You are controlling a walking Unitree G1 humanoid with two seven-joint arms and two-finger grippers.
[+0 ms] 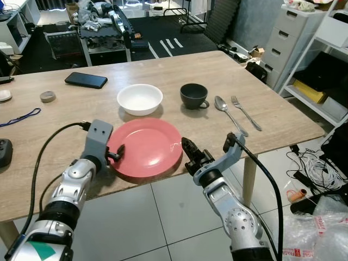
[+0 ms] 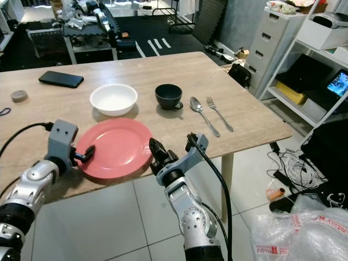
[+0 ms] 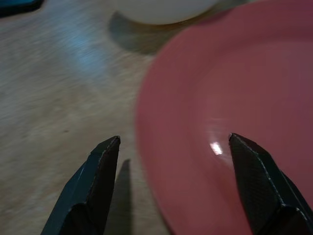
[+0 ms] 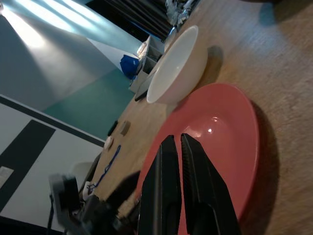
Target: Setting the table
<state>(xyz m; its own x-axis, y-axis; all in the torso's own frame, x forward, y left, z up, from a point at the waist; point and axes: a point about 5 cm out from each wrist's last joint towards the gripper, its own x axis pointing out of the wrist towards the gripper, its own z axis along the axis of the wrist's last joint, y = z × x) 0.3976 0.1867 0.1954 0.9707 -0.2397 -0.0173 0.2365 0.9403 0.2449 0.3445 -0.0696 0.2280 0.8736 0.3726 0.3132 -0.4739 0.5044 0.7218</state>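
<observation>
The wooden tabletop (image 1: 163, 70) carries everything relevant. Largest on it is the red plate (image 1: 145, 147), lying flat at the near edge, directly ahead of the robot and between its 2 arms. Behind the plate, just apart from its far rim, sits the white bowl (image 1: 140, 99); to the robot's right of the bowl stand the dark cup (image 1: 194, 95), then the spoon (image 1: 228, 113) and fork (image 1: 245, 112), both with their long axes running from the far side toward the near right edge.

Governing relation: the plate lies to the right of the left claw (image 1: 117, 153) and to the left of the right claw (image 1: 188, 150). The left claw is the nearer. In its wrist view the fingers (image 3: 95, 183) are spread, one over bare wood and the other over the plate's surface, so the near-left rim falls between them. The right claw sits at the plate's near-right rim, at or just off the tabletop edge, its fingers (image 4: 168, 196) pressed together and pinching nothing.

Judgement: a left-side grasp on the rim appears the likelier move, needing only closure.

Limits of observation: the left wrist view is blurred, so whether either left finger touches the plate cannot be told. Whether the right claw tip contacts the rim is likewise unclear. A dark phone (image 1: 86, 80) and a tape roll (image 1: 48, 96) lie far left, well apart.
</observation>
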